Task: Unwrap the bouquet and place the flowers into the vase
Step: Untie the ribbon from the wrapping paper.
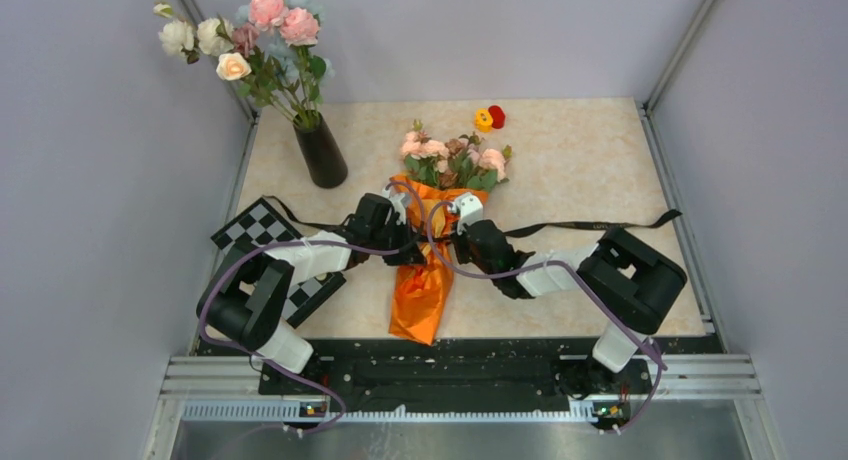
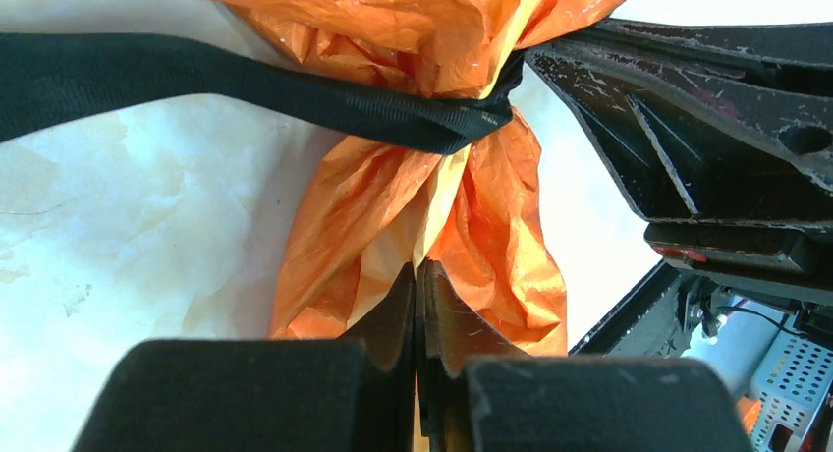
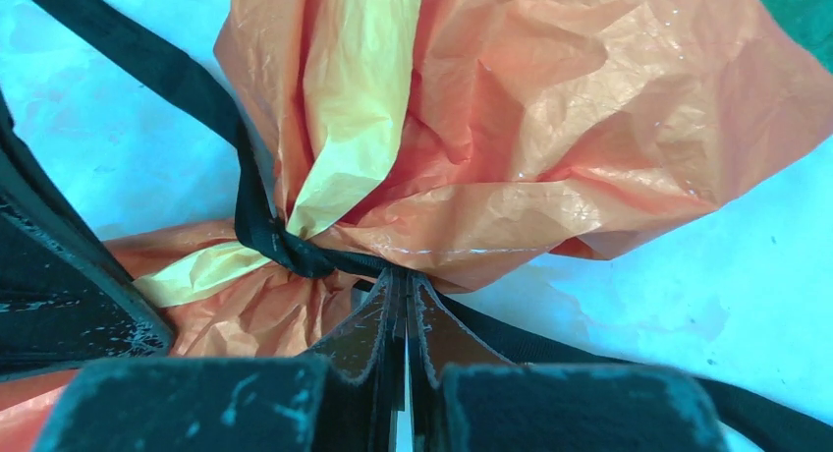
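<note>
The bouquet (image 1: 425, 270) lies on the table between my arms, a cone of shiny orange paper (image 2: 393, 206) with pink and peach flowers (image 1: 450, 160) at its far end. A black ribbon (image 1: 600, 223) is knotted round its waist and trails out to both sides. My left gripper (image 1: 400, 242) is shut on a fold of the orange paper (image 2: 420, 270) just below the ribbon (image 2: 196, 79). My right gripper (image 1: 455, 242) is shut on the ribbon (image 3: 405, 275) right beside the knot (image 3: 285, 251). The black vase (image 1: 322, 155) stands at the far left.
A loose bunch of white and pink flowers (image 1: 255, 40) fills the vase. Small yellow and red flower heads (image 1: 489, 117) lie at the far edge. A checkerboard card (image 1: 262, 225) sits under the left arm. Grey walls close in the table on three sides.
</note>
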